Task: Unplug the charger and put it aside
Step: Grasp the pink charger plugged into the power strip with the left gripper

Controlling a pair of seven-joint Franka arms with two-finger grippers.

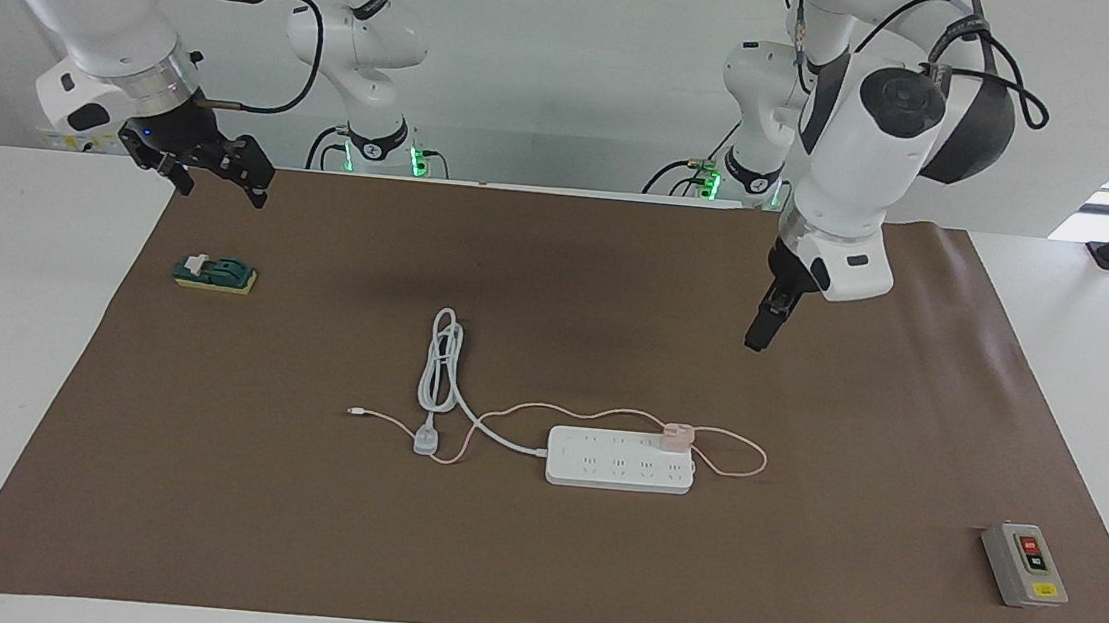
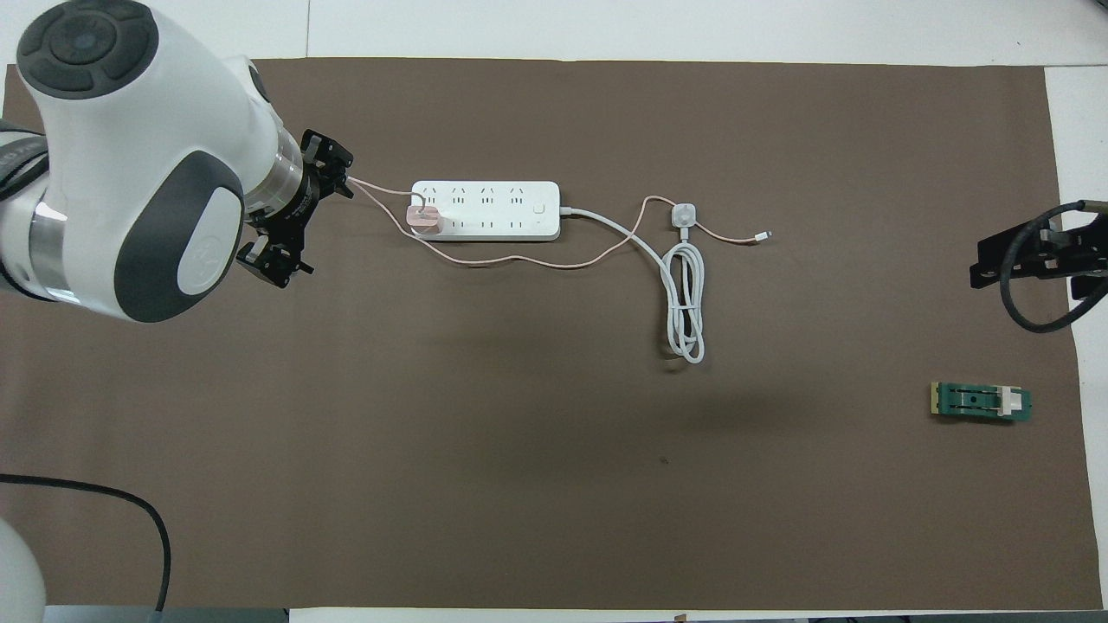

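The charger (image 1: 676, 435) (image 2: 424, 219) is a small pale-pink cube plugged into the white power strip (image 1: 617, 463) (image 2: 498, 210), in the end socket toward the left arm's end of the table. Its thin pink cable (image 1: 546, 411) (image 2: 519, 260) loops around the strip and crosses the coiled white cord (image 1: 440, 362) (image 2: 686, 303). My left gripper (image 1: 762, 330) (image 2: 318, 221) hangs open in the air over the mat, beside that end of the strip, touching nothing. At the mat's corner by its own base my right gripper (image 1: 224, 190) (image 2: 978, 264) waits, open and holding nothing.
A brown mat (image 1: 791, 593) covers the table. A grey box with red and black buttons (image 1: 1024, 565) stands toward the left arm's end, farther from the robots than the strip. A green knife switch (image 1: 215, 273) (image 2: 981, 402) lies under the right gripper's corner.
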